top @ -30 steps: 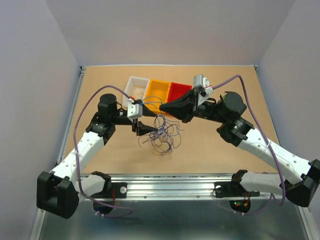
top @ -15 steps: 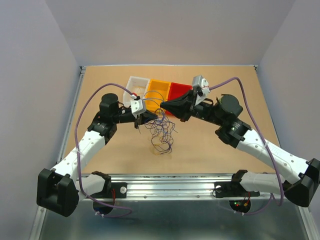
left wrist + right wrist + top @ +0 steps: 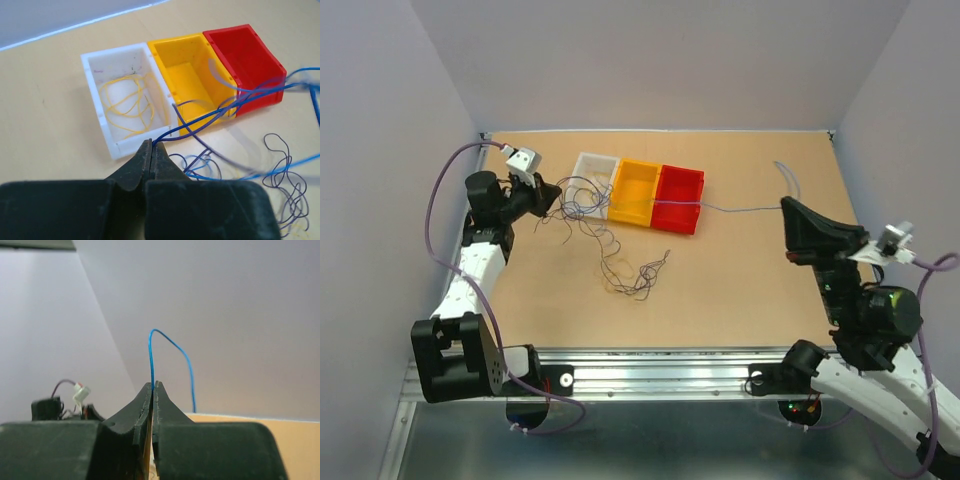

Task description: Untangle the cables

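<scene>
Your cables (image 3: 632,282) are hair-thin wires in blue, purple and a darker shade. They lie on the table (image 3: 750,290) as loose, open curls rather than one tight knot. The densest loops sit just in front of the white box (image 3: 95,65) and the yellow box (image 3: 187,75). From there a looser trail of curls runs toward the near edge of the table.

A few pale yellow strands (image 3: 120,107) lie coiled inside the white box, apart from the rest.

Your left pincer (image 3: 152,146) is at the far left of the table, beside the white box. Its jaws are pressed together on a small bunch of blue and purple wires. Those wires fan out from the tips, pass over the front of the white and yellow boxes, and then drop into the curls on the table.

One blue strand (image 3: 740,209) leaves the group near the red box (image 3: 245,55). It stretches almost straight across the right half of the table, raised above the surface, to your right pincer (image 3: 154,386). That pincer is on the right side, well apart from the boxes and from the left pincer. Its jaws are closed on the strand. In the right wrist view the free end arcs up out of the tips and bends back down.
</scene>
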You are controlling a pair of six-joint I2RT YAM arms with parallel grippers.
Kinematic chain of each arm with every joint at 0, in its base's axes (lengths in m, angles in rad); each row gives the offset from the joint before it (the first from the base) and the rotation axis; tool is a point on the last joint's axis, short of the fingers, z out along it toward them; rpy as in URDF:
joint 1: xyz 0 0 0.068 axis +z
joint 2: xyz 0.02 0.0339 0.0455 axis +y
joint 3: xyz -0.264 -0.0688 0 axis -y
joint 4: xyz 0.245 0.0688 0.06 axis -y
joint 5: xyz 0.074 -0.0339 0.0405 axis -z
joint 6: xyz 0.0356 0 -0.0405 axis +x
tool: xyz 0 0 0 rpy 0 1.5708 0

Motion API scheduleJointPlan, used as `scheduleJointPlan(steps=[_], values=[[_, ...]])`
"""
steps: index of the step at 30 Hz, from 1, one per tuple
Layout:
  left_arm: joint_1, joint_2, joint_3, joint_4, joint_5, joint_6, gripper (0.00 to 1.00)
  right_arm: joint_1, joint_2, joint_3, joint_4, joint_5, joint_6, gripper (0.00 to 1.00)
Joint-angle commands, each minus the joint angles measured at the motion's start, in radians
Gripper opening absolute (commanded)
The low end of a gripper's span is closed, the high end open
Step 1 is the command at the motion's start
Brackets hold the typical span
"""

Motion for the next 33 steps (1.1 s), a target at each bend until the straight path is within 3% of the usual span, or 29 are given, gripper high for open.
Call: scheduleJointPlan(steps=[1,5,9,14,21,26,33], values=[[-0.002,-0.08,0.019,0.084,-0.024,-0.07,0.0,0.007,-0.176,-0.076,0.03,0.182,-0.015,0.0],[-0.001,-0.138,-0.008,0.107,-0.047,-0.071,0.0,0.009,-0.281,-0.107,0.004,0.183,-0.007,0.01],[-0.002,-0.163,-0.016,0.106,0.005,-0.064,0.0,0.007,-0.238,-0.071,-0.06,0.157,-0.006,0.01],[-0.039,-0.166,-0.009,0.069,0.223,0.014,0.0,0.009,0.028,0.045,-0.093,0.076,-0.039,0.0],[-0.079,-0.254,-0.054,0.063,0.171,0.074,0.0,0.009,0.409,0.16,0.12,0.13,-0.17,0.01],[-0.112,-0.275,-0.067,0.068,0.156,0.087,0.0,0.007,0.59,0.255,0.173,0.027,-0.165,0.01],[-0.12,-0.258,-0.068,0.068,0.149,0.091,0.0,-0.011,0.77,0.338,0.231,0.094,-0.177,0.01]])
